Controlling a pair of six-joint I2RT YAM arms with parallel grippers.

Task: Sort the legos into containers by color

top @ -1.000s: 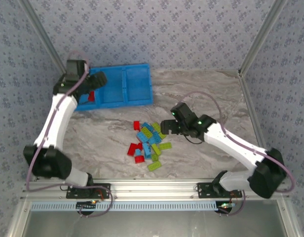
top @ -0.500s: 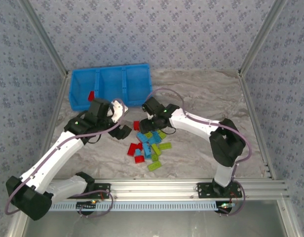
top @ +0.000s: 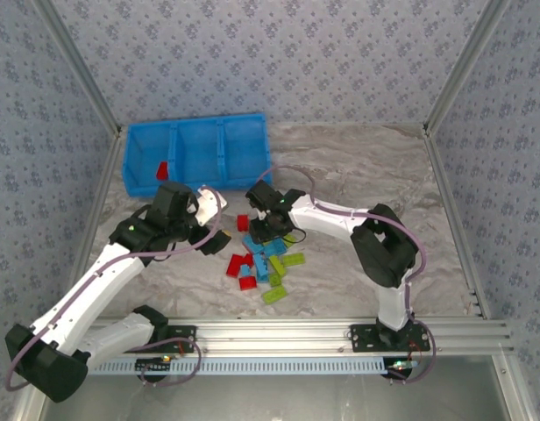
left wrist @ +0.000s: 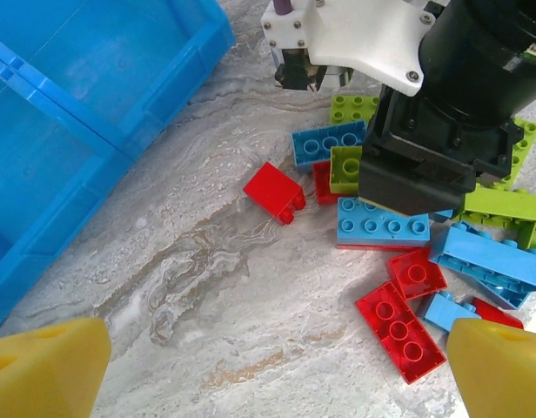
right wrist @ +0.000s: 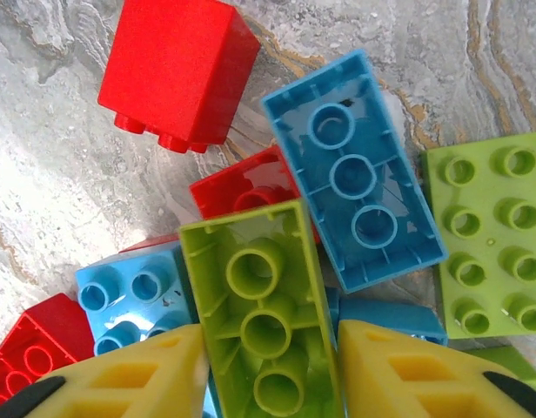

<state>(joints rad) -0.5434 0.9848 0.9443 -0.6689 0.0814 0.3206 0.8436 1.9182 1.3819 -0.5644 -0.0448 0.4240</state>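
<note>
From above, the bin [top: 198, 120] is seen at the top, left of centre; the bricks [top: 268, 263] are heaped centre. Left wrist: the left gripper [left wrist: 272, 370] is held wide, ready. Right wrist: a green brick [right wrist: 264, 326] is pinched by the right gripper [right wrist: 268, 376], apparently for lifting.

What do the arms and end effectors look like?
The left arm and right arm each have white links, black joints and looping mauve cables. The left end effector and right end effector carry blocky yellow fingers.
</note>
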